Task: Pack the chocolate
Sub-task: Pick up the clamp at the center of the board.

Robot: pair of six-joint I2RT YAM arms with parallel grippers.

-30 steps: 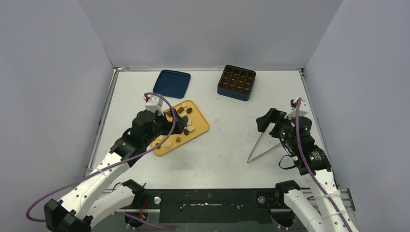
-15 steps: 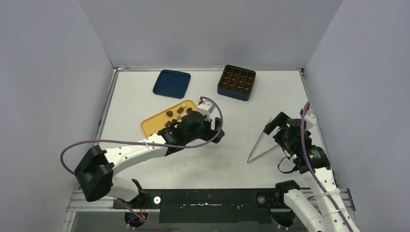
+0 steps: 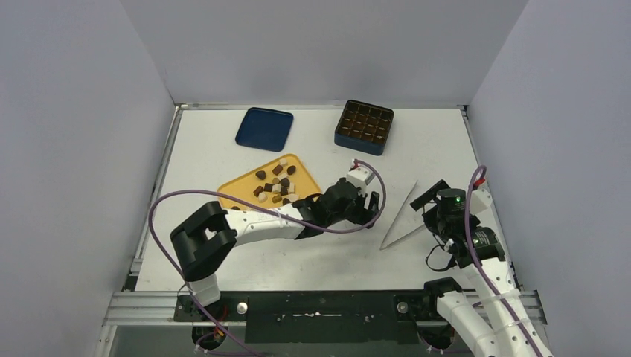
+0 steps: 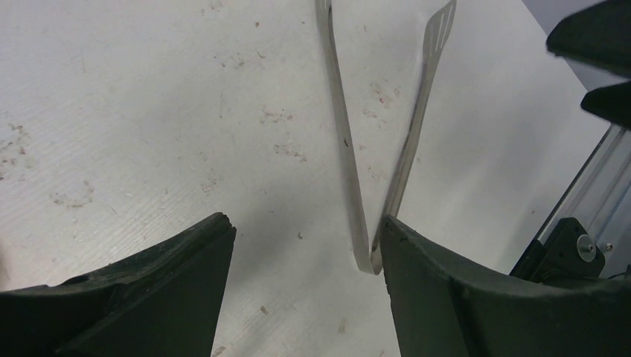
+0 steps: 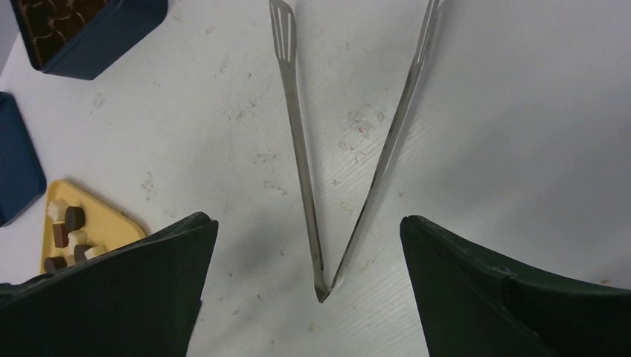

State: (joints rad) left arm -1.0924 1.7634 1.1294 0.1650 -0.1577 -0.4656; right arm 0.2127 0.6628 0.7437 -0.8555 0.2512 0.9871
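The chocolate [image 3: 276, 183], several small dark brown, caramel and white pieces, lies on a yellow tray [image 3: 236, 187]. The pieces also show at the left edge of the right wrist view [image 5: 67, 223]. Metal tongs [image 3: 398, 218] lie spread open on the table between the two grippers. My left gripper [image 3: 370, 204] is open and empty, its jaws just above the tongs' hinge end [image 4: 368, 262]. My right gripper [image 3: 427, 202] is open and empty over the tongs [image 5: 321, 290]. In both wrist views [image 4: 305, 223] [image 5: 306, 222] the jaws stand wide apart.
A dark blue gridded box [image 3: 364, 126] stands at the back, right of centre, and shows in the right wrist view [image 5: 89, 33]. A dark blue lid [image 3: 264, 128] lies at the back left. The table's metal rail [image 4: 588, 216] runs by the near edge.
My left arm has swung right, from over the yellow tray to the tongs. My right gripper has drawn back towards me and to the right. The tongs lie where they were.
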